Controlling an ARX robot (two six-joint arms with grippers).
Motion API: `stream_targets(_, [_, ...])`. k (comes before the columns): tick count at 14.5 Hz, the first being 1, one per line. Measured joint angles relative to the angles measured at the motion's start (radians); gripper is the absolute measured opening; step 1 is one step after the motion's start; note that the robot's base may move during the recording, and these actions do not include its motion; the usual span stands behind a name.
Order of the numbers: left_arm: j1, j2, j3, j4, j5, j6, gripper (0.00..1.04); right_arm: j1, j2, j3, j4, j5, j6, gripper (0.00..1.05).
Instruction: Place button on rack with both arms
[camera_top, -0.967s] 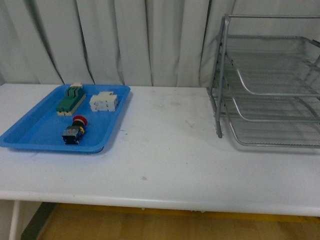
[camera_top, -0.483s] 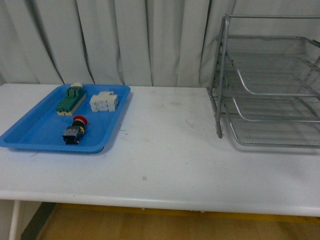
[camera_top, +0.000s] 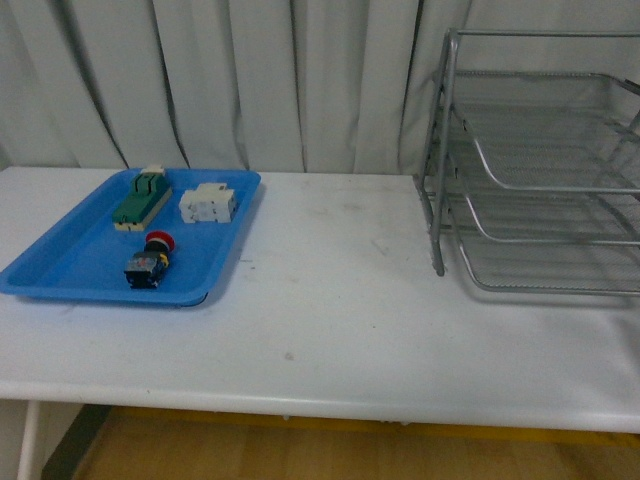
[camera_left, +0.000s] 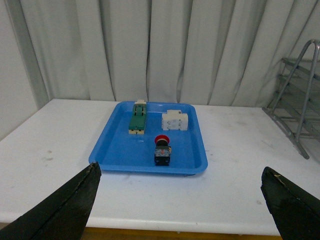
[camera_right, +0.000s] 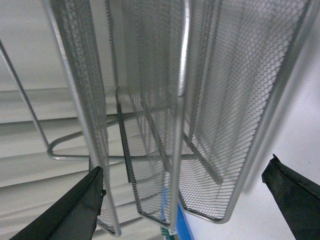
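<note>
The button (camera_top: 150, 262), red cap on a black body with blue and yellow parts, lies in the near part of a flat blue tray (camera_top: 60, 262) at the table's left. It also shows in the left wrist view (camera_left: 162, 150). The silver three-tier rack (camera_top: 540, 170) stands at the right; its mesh shelves (camera_right: 200, 100) fill the right wrist view. My left gripper (camera_left: 182, 200) is open and empty, well short of the tray, facing the button. My right gripper (camera_right: 185, 200) is open and empty, close beside the rack. Neither arm shows in the front view.
The blue tray also holds a green-and-beige block (camera_top: 141, 199) and a white block (camera_top: 208, 203) behind the button. The white table (camera_top: 330, 310) runs between tray and rack. Grey curtains (camera_top: 250, 80) hang behind.
</note>
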Motion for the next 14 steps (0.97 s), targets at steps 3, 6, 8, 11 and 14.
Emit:
stream_targets(3, [0.0,0.0,0.0,0.0,0.0,0.0,0.98,0.019,0.055,0.04,-0.001,-0.003,-0.029,0.98])
stream_targets(6, [0.0,0.0,0.0,0.0,0.0,0.0,0.98,0.037,0.099,0.088,0.0,-0.004,-0.053,0.98])
stream_targets(8, [0.0,0.0,0.0,0.0,0.0,0.0,0.98,0.038,0.12,0.115,0.0,-0.003,-0.056,0.98])
stream_targets(11, [0.0,0.0,0.0,0.0,0.0,0.0,0.98,0.038,0.124,0.15,0.0,-0.004,-0.057,0.98])
stream_targets(14, [0.0,0.0,0.0,0.0,0.0,0.0,0.98,0.037,0.141,0.188,0.0,-0.007,-0.066,0.98])
